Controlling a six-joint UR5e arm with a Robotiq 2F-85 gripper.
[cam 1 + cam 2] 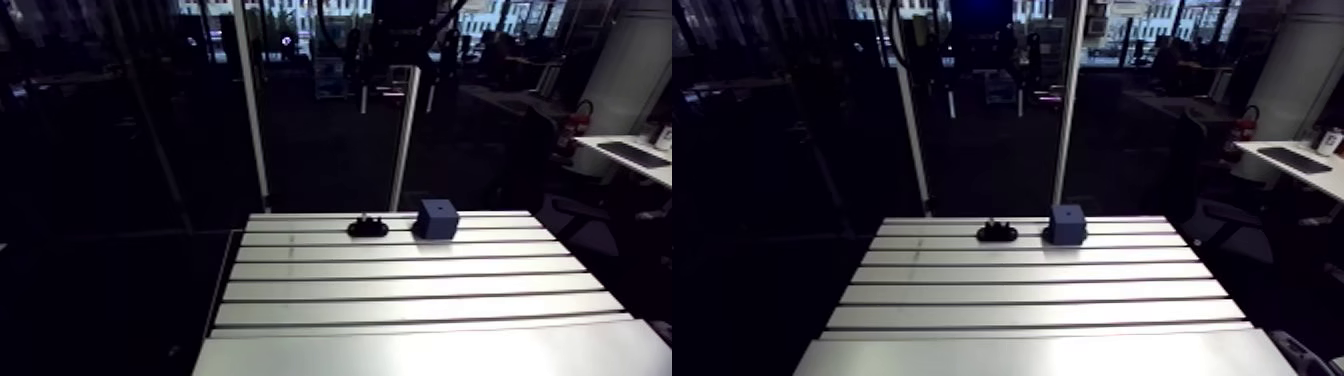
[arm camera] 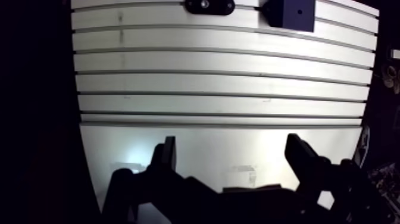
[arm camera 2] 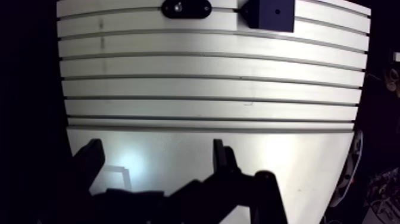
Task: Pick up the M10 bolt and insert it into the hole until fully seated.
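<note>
At the table's far edge a black oval holder (image 1: 367, 228) carries the M10 bolt (image 2: 204, 4), whose shiny head shows from above in the wrist view. Just beside it stands a dark blue cube (image 1: 437, 218) with a small hole (image 3: 277, 11) in its top face. In the wrist view my gripper (image 2: 232, 146) hangs over the near plain strip of the table, well short of both objects. Its dark fingers (image 2: 168, 152) are wide apart and nothing is between them. The arm view does not show the gripper clearly.
The slotted aluminium table (image 1: 400, 290) runs in long grooved rows between my gripper and the two objects. Two upright white frame posts (image 1: 403, 150) rise just behind the table's far edge. Beyond the table's left edge there is only dark floor; beyond its right edge are an office chair and a white desk.
</note>
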